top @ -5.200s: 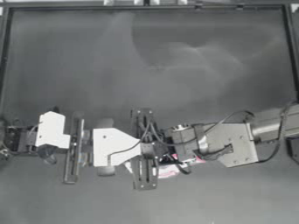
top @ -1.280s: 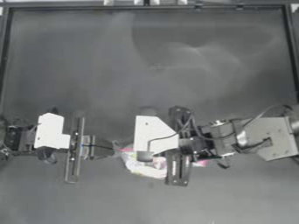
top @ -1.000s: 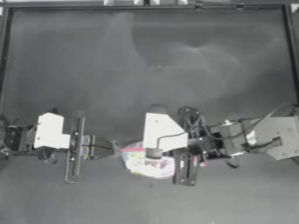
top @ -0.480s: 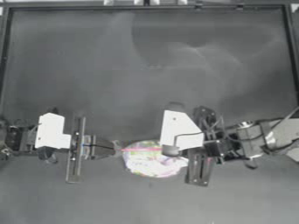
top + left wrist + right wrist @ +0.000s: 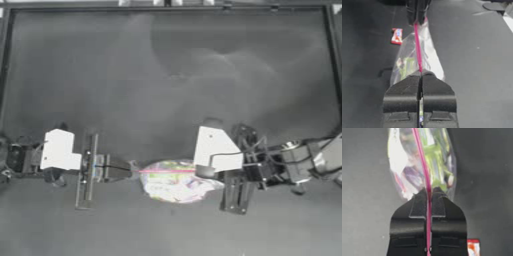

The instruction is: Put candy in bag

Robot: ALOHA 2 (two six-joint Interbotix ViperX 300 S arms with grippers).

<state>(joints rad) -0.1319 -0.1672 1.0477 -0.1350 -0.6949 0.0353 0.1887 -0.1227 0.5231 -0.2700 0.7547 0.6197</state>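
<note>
The bag (image 5: 175, 183), a clear pouch with multicoloured contents, hangs stretched between both grippers near the table's front edge. My left gripper (image 5: 133, 171) is shut on the left end of its pink seal strip (image 5: 167, 171), and my right gripper (image 5: 206, 172) is shut on the strip short of its right end. The left wrist view looks along the strip (image 5: 418, 47) from the left gripper (image 5: 421, 73) to the right gripper (image 5: 417, 11). In the right wrist view the right gripper (image 5: 429, 189) pinches the strip and the bag (image 5: 425, 158) lies beyond. The candy (image 5: 397, 35) (image 5: 473, 247), red and white, lies on the table beside the bag, below the right arm. It does not show from above.
The dark table (image 5: 174, 75) stretches wide behind the bag. A raised frame (image 5: 167, 7) runs along its far edge and sides. Both arms lie low along the front of the table.
My right gripper has slid to the right along the seal strip, away from the left gripper. The bag is now pulled out between them. The left arm has stayed put.
</note>
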